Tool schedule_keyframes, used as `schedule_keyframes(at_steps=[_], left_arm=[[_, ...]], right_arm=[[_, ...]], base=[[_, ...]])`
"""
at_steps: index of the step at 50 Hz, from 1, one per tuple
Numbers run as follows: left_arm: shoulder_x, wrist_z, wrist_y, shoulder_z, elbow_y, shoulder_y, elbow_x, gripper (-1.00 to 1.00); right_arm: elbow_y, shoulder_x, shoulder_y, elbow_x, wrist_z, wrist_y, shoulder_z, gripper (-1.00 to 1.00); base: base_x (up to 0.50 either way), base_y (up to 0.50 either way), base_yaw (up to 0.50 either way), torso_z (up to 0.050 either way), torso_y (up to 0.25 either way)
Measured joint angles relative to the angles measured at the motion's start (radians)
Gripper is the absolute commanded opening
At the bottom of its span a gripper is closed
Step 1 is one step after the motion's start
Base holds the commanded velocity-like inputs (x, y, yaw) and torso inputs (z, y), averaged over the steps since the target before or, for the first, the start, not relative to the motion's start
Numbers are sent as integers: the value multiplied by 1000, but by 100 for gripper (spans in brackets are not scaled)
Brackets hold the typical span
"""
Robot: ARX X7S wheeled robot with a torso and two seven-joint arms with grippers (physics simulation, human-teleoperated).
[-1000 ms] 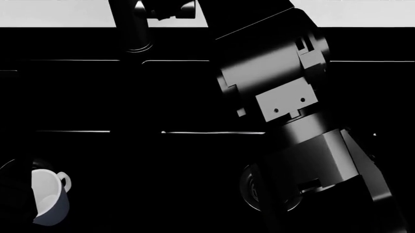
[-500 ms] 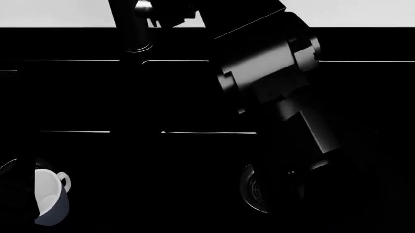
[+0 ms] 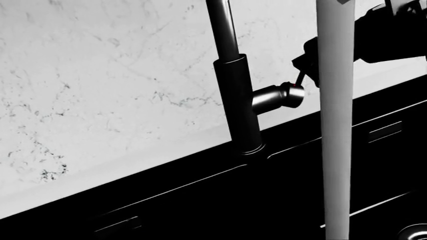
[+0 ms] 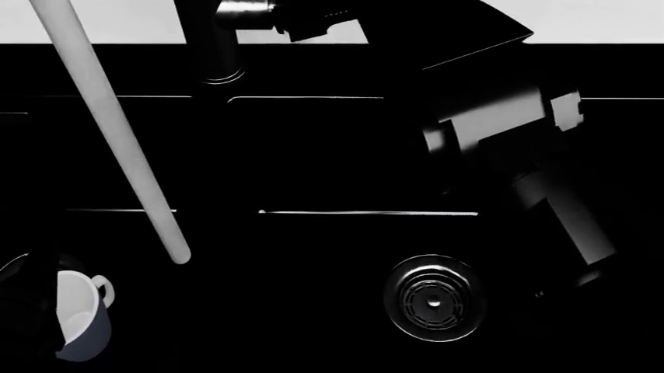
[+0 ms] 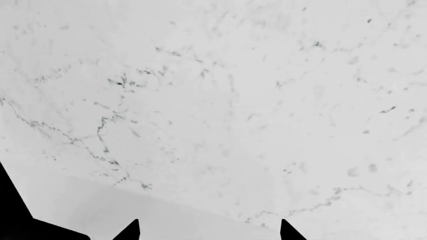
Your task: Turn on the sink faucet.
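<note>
The head view looked steeply down into the sink [image 4: 311,155]. The left wrist view faced the faucet [image 3: 237,100] from near, tilted, wall [image 3: 100,75] behind. Both shared the faucet [image 4: 213,47]. The right wrist view faced only the wall [image 5: 213,100], close.

faucet [image 3: 238,105] – 1 | sink [image 4: 311,155] – 1 | drain [image 4: 433,298] – 1 | mug [image 4: 81,317] – 1
</note>
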Motion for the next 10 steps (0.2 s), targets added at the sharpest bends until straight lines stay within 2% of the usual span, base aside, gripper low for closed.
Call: schedule_keyframes(at_steps=[10], left_arm=[[-2, -6, 0, 0, -4, -1, -16, 100]], right_arm=[[-158, 92, -2, 52, 73, 28, 5, 100]], base=[[0, 0, -3, 0, 0]])
